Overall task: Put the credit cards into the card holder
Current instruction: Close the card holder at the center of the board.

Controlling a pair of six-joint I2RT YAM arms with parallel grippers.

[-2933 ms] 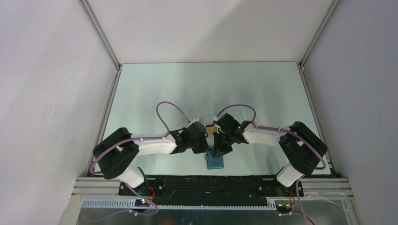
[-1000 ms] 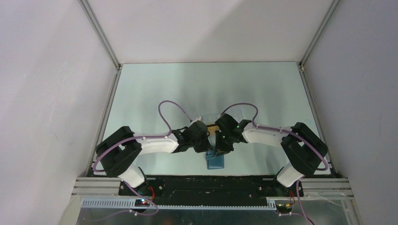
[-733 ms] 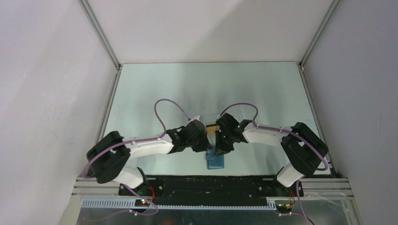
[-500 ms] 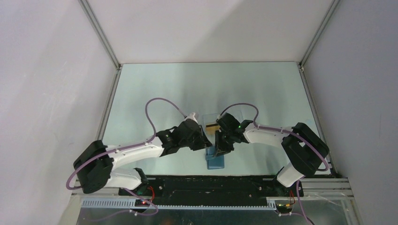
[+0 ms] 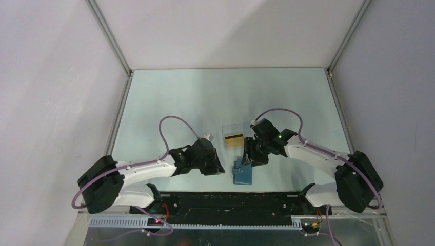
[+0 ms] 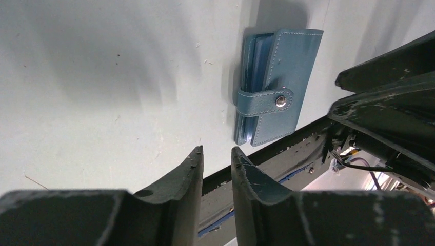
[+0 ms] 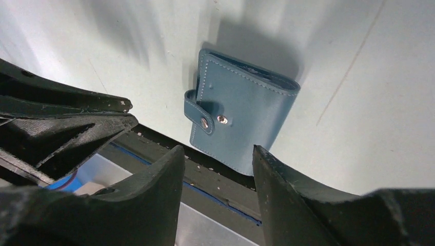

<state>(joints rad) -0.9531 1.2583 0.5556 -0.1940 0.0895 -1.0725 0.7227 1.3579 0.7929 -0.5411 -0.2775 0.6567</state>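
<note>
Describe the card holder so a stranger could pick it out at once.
On the pale green table, look to the near edge, just beyond the black base rail. The card holder lies flat there: a small blue stitched wallet with a strap and metal snap. Unlike the clear box and orange card farther back, it is opaque blue.

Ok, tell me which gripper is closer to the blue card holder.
Right. The right gripper hangs just over the far end of the card holder, jaws apart and not gripping it. The left gripper sits off to the holder's left, clear of it.
</note>
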